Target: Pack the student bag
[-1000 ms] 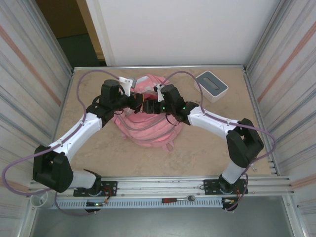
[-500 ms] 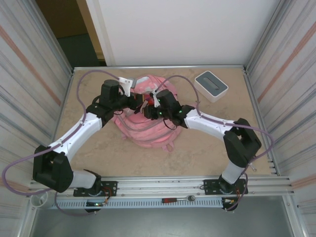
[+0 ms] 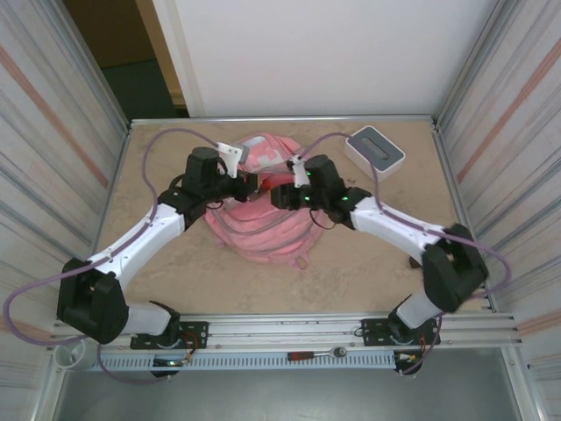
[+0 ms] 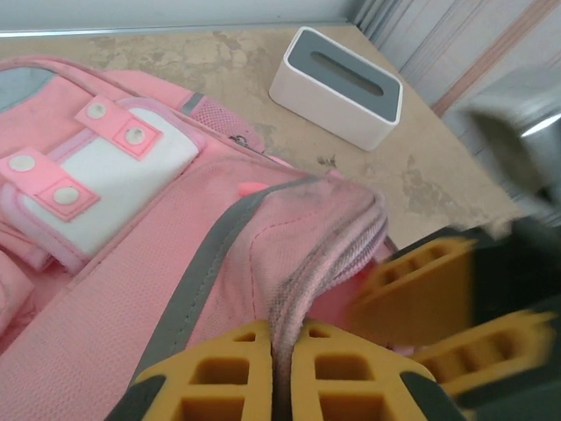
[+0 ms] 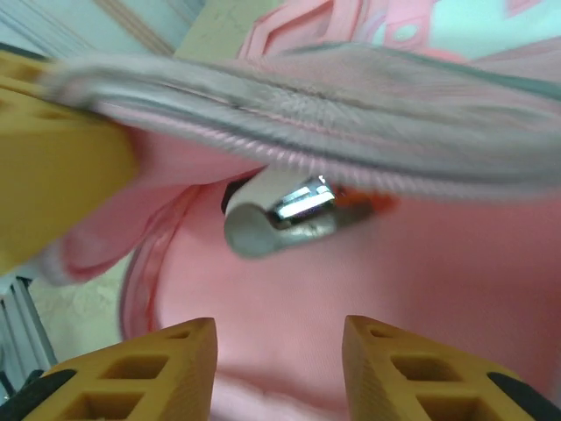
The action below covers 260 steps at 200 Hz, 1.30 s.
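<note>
On the table [image 3: 166,263], near its far edge, lies the student bag [image 3: 263,237], partly covered. The left gripper [image 4: 282,351] pinches its zip seam; the right gripper [image 5: 279,351] gapes before a blurred metal piece [image 5: 280,219].

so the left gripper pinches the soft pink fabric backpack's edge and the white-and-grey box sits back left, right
Not quite: the white-and-grey box sits back right, as the top external view shows. The left gripper does pinch the edge of the soft pink fabric backpack.
</note>
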{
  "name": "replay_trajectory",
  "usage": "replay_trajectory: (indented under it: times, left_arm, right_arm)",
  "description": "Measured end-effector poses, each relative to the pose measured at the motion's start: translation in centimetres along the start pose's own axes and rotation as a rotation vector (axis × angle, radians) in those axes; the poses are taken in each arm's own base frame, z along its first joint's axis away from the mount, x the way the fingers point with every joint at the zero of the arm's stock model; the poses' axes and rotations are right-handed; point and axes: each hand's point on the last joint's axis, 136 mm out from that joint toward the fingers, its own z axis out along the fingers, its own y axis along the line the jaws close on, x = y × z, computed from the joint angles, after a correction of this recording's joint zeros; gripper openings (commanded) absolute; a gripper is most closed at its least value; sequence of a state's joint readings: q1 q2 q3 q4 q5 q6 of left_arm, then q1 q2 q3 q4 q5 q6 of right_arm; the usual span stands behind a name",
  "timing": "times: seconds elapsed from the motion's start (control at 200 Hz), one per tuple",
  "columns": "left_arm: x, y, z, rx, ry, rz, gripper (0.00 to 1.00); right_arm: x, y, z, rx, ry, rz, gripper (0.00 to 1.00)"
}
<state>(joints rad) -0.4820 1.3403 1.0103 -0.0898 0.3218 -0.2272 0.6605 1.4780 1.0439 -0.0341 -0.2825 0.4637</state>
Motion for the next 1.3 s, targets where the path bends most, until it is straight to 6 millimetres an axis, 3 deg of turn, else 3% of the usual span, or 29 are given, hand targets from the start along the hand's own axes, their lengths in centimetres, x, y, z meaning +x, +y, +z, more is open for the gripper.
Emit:
replay_trajectory:
  times: [0.135,0.271,0.346,0.426,0.536,0.591,0.661,0.726,0.797,0.882,0.942,1.117,1.303]
  left_arm:
    - [2.5,-2.1,1.1,0.006,0.041,0.075,0.25]
    - [6.2,-5.3,2.7,0.059,0.134,0.176,0.43]
    - [8.8,-6.7,3.4,0.078,0.223,0.242,0.48]
    - [10.6,-7.7,3.4,0.094,0.287,0.300,0.54]
    - [10.3,-8.3,2.2,0.091,0.278,0.360,0.68]
    - [9.0,-7.7,1.0,0.062,0.226,0.357,0.75]
    - [6.8,-5.9,-0.7,0.011,0.140,0.305,0.77]
    - [4.7,-2.5,-2.3,-0.062,0.058,0.189,0.76]
    - [2.7,2.5,-3.5,-0.156,-0.011,0.026,0.76]
    - [2.3,7.7,-3.7,-0.239,-0.033,-0.128,0.76]
    - [3.5,9.4,-2.7,-0.253,0.004,-0.194,0.75]
    - [7.6,9.9,0.9,-0.185,0.158,-0.283,0.67]
    - [7.9,8.3,1.4,-0.134,0.167,-0.280,0.65]
  right_arm:
    - [-2.3,-2.9,-5.6,0.082,-0.105,0.021,0.55]
    - [-3.6,-7.9,-8.7,0.209,-0.176,0.089,0.61]
    - [-2.7,-9.8,-8.8,0.249,-0.162,0.126,0.63]
    - [-1.3,-10.3,-7.8,0.247,-0.120,0.156,0.64]
    - [0.7,-9.7,-5.5,0.215,-0.040,0.160,0.70]
    - [1.8,-8.8,-4.4,0.196,0.000,0.147,0.72]
    - [3.0,-7.9,-3.2,0.179,0.041,0.130,0.73]
    - [3.9,-7.2,-2.2,0.166,0.071,0.120,0.73]
    - [4.5,-7.5,-1.4,0.166,0.088,0.126,0.73]
    - [5.0,-8.1,-0.6,0.174,0.104,0.147,0.73]
    - [5.3,-8.4,-0.3,0.176,0.113,0.153,0.73]
    - [5.7,-9.7,0.7,0.174,0.137,0.183,0.72]
    - [3.8,-12.7,1.9,0.207,0.119,0.231,0.71]
